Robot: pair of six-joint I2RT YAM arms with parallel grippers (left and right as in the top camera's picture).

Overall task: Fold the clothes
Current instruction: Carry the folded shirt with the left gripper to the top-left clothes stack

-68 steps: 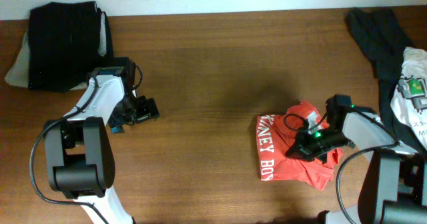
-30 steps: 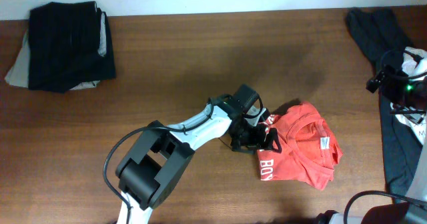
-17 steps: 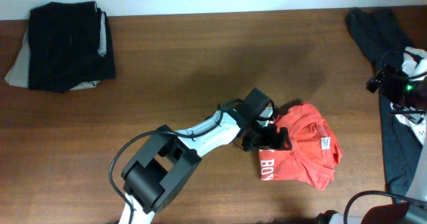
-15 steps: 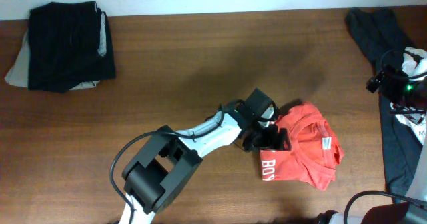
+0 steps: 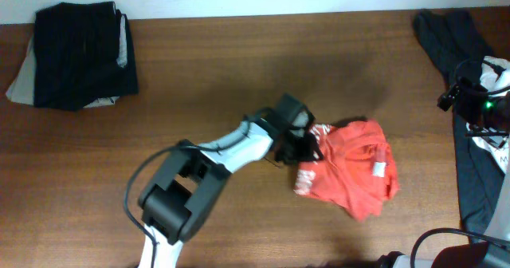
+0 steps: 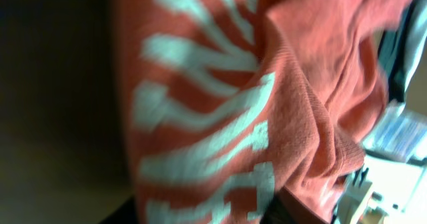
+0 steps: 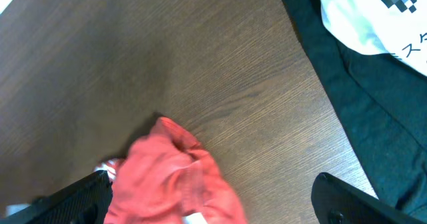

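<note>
Fingers of left gripper (image 5: 307,147) pinch the left edge of the crumpled red-orange short-sleeved cotton T-shirt (image 5: 351,168) with white printed lettering. In the left wrist view its cloth fills the middle of the frame, bunched into a ridge. T-shirt lies right of centre on the brown wooden table (image 5: 239,76). Fingers of right gripper (image 7: 210,184) spread wide, nothing between, near the loose dark grey garment (image 5: 442,37) and white printed garment (image 5: 498,136) at far right. Folded black garment stack (image 5: 80,49) at far-left corner, well apart.
</note>
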